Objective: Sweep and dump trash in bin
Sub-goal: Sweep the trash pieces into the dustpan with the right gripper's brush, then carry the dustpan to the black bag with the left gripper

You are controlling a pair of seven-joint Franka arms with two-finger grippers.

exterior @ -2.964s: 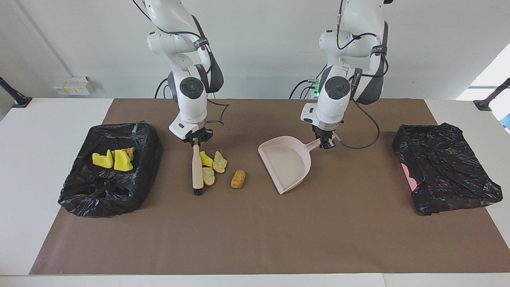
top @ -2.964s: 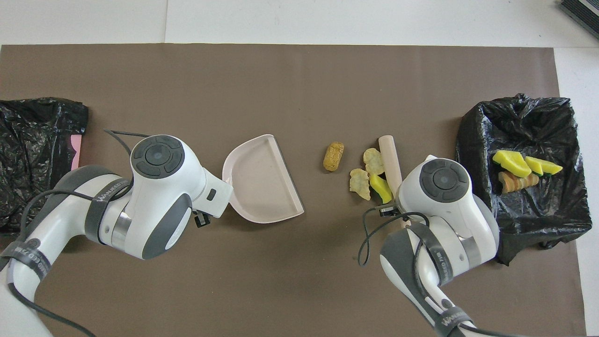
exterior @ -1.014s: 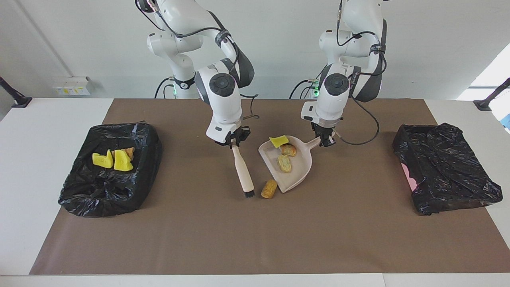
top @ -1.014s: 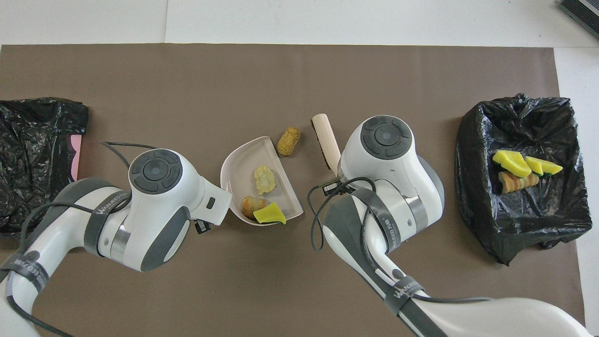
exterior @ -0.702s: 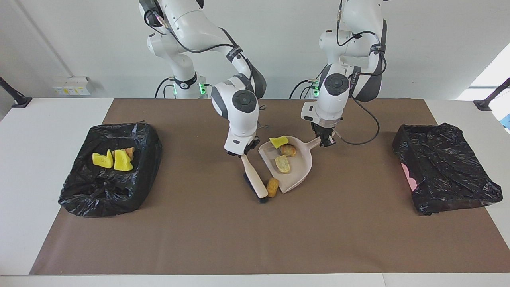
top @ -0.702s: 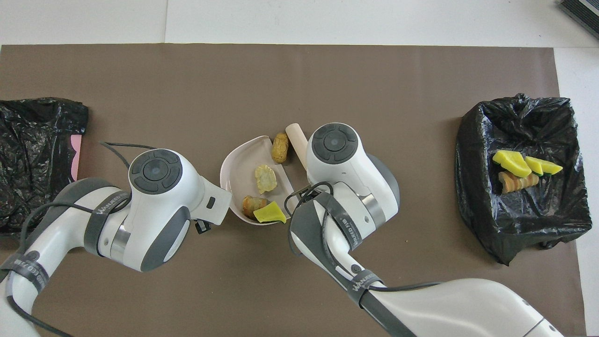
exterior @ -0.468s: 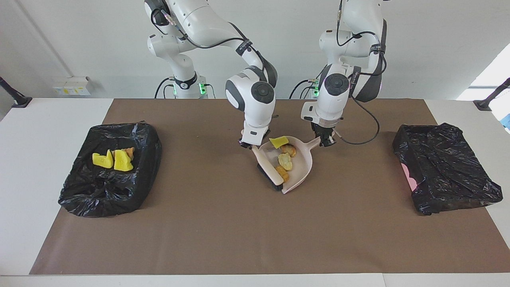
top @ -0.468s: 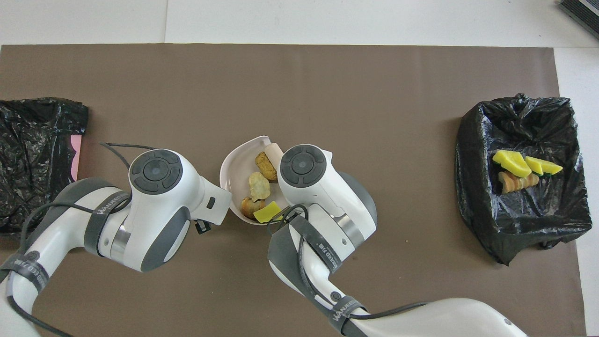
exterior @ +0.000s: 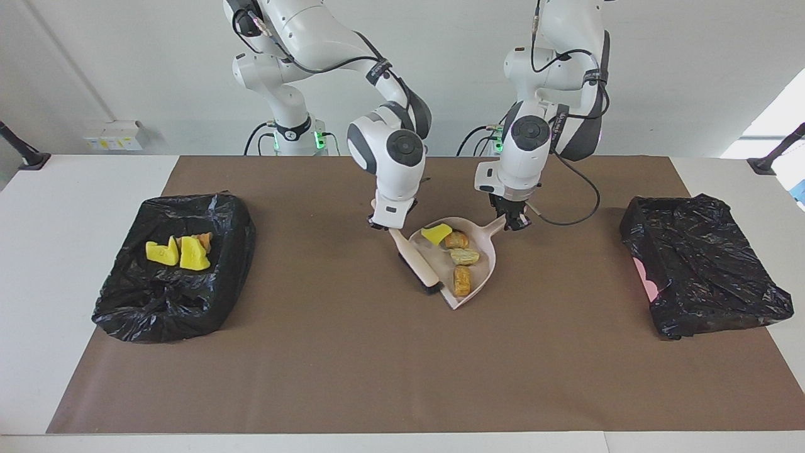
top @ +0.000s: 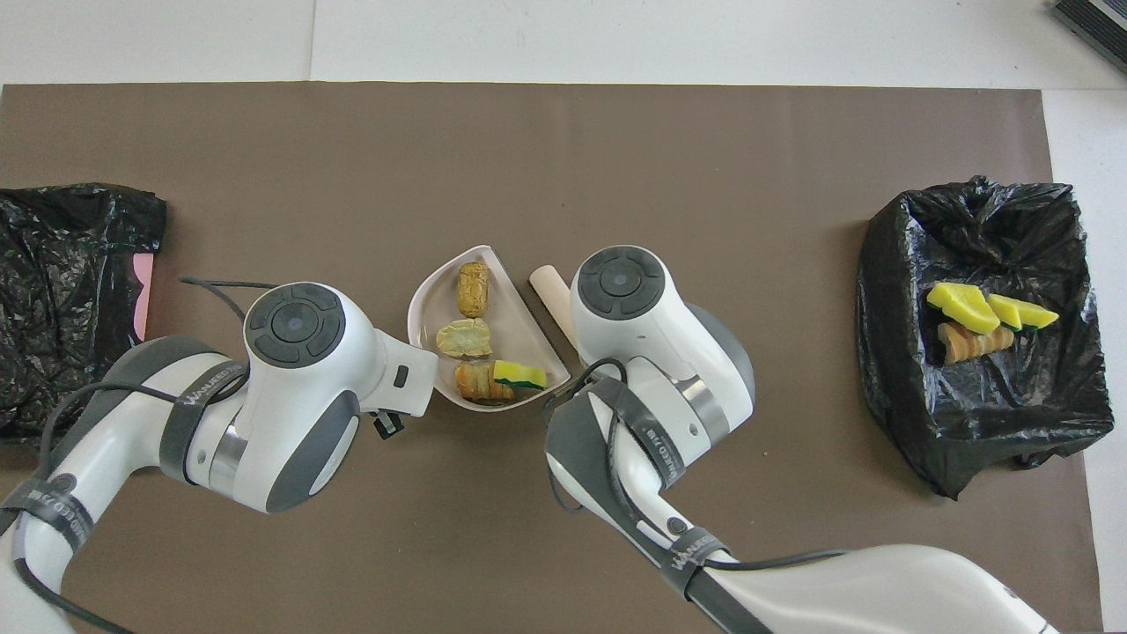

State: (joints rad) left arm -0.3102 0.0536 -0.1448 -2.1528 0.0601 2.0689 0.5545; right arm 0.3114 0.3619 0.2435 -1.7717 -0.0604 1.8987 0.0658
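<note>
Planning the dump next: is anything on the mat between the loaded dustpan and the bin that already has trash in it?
Only the brush, held by the right tool right beside the dustpan; past it the mat lies bare up to the bin.

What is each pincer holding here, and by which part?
The left pincer grips the dustpan by its handle end. The right pincer grips the brush by the top of its handle.

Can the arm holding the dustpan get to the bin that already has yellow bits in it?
Probably not easily. The left gripper holds the dustpan mid-table, and that bin sits at the right arm's end, with the right gripper and brush in between.
</note>
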